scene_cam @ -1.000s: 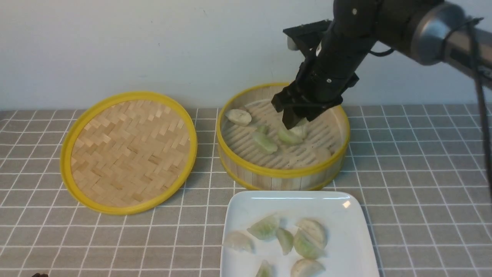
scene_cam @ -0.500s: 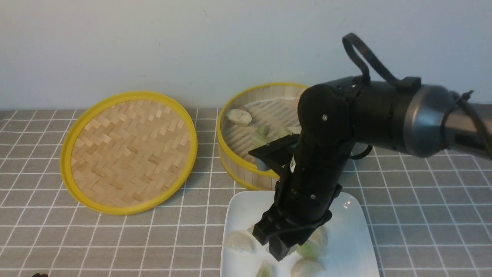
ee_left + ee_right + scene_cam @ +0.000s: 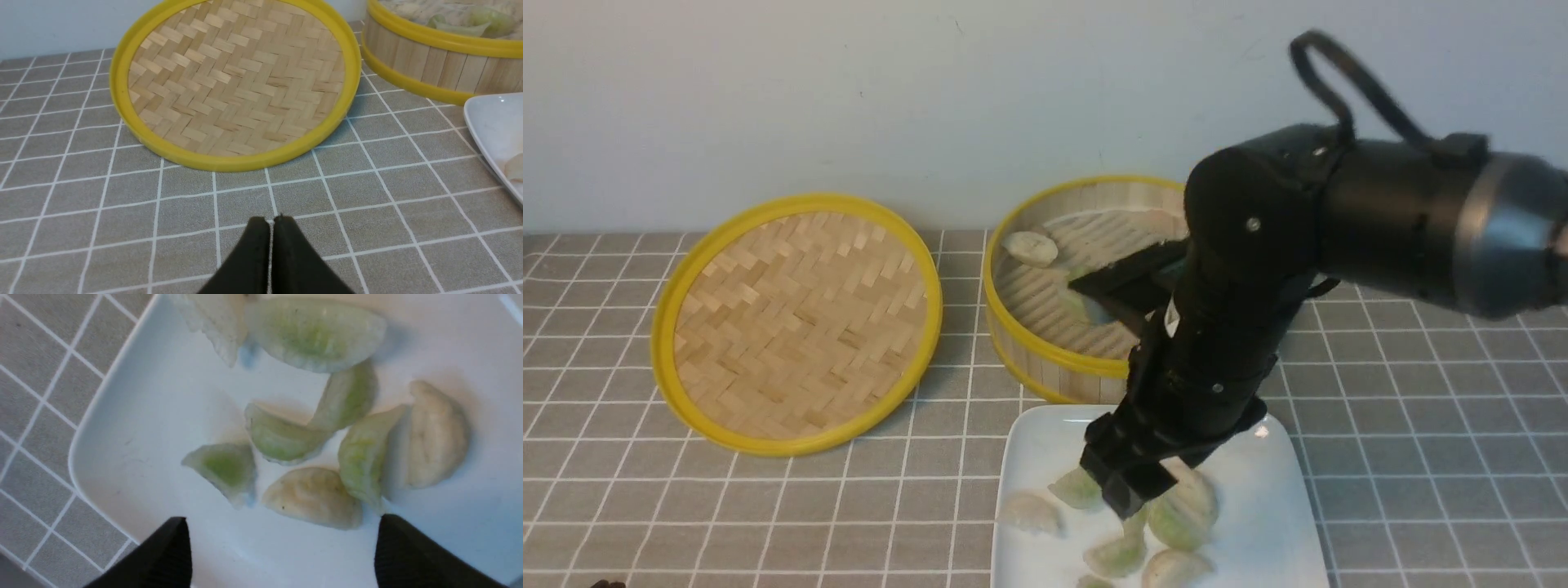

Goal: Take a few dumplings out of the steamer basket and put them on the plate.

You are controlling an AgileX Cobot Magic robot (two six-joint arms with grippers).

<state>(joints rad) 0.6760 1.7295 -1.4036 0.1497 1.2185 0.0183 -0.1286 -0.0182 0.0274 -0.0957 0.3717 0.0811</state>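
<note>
White plate holds perhaps eight dumplings under the spread right gripper.

Lid at left on table. Steamer basket right of lid, few dumplings inside. Plate before basket, near it, more dumplings clustered on it. Right hand over plate.

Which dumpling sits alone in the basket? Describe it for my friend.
Find the round bamboo steamer basket with yellow rims, behind the square white plate. By its far-left wall lies a whitish-cream crescent dumpling, alone, paler than the green ones nearby.
</note>
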